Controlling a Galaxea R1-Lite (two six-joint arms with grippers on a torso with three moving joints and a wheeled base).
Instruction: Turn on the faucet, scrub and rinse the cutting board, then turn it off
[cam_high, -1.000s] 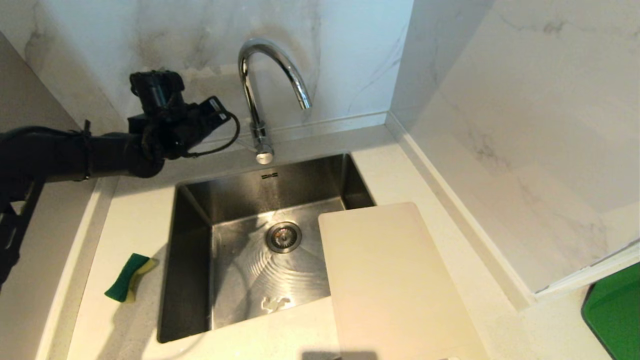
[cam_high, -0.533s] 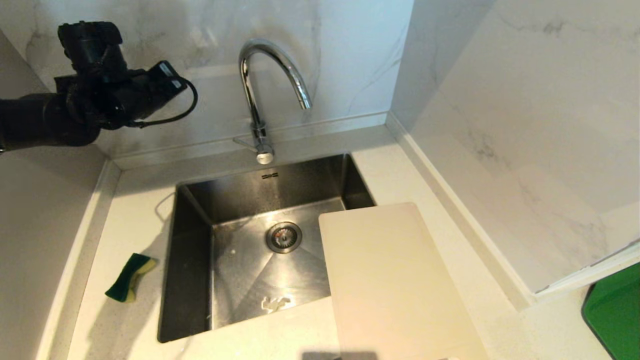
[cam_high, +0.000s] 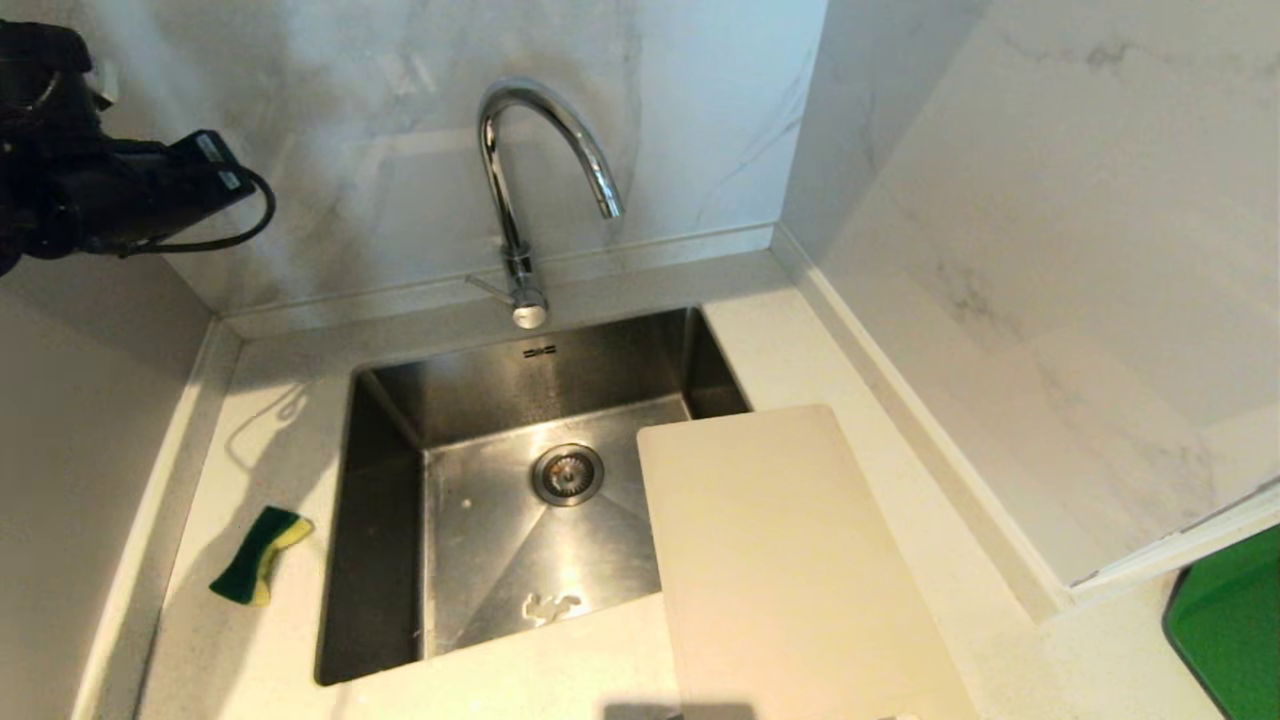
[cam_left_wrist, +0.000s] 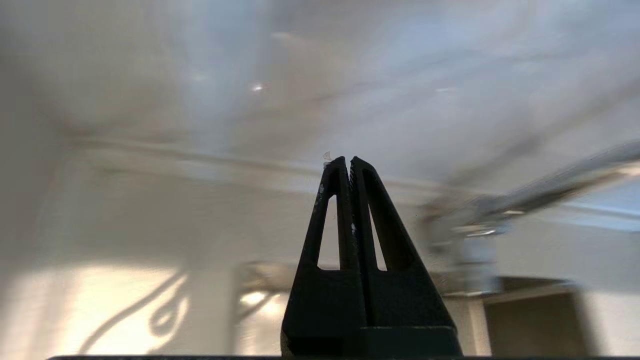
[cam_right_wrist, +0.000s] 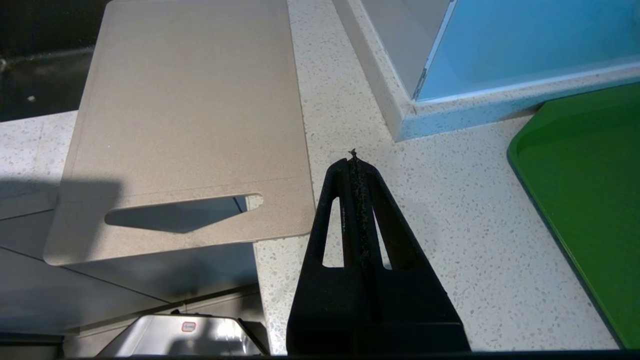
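Observation:
The chrome faucet (cam_high: 545, 150) stands behind the sink, its thin lever (cam_high: 490, 287) pointing left, and no water comes from the spout. In the left wrist view it is a blurred shape (cam_left_wrist: 500, 210). The beige cutting board (cam_high: 780, 560) lies flat on the counter right of the sink, overhanging the basin's right side. Its slotted end (cam_right_wrist: 190, 115) sticks out past the counter's front edge. My left arm (cam_high: 90, 190) is high at the far left, well away from the faucet. The left gripper (cam_left_wrist: 348, 160) is shut and empty. My right gripper (cam_right_wrist: 354, 159) is shut and empty over the counter beside the board's slotted end.
A green-and-yellow sponge (cam_high: 258, 555) lies on the counter left of the steel sink (cam_high: 390, 480). A green tray (cam_high: 1230, 630) sits at the far right beyond a marble wall corner. Marble walls close in the back and right.
My left arm has pulled away from the faucet's base, up and to the left. The ripples seen in the sink a second ago are gone.

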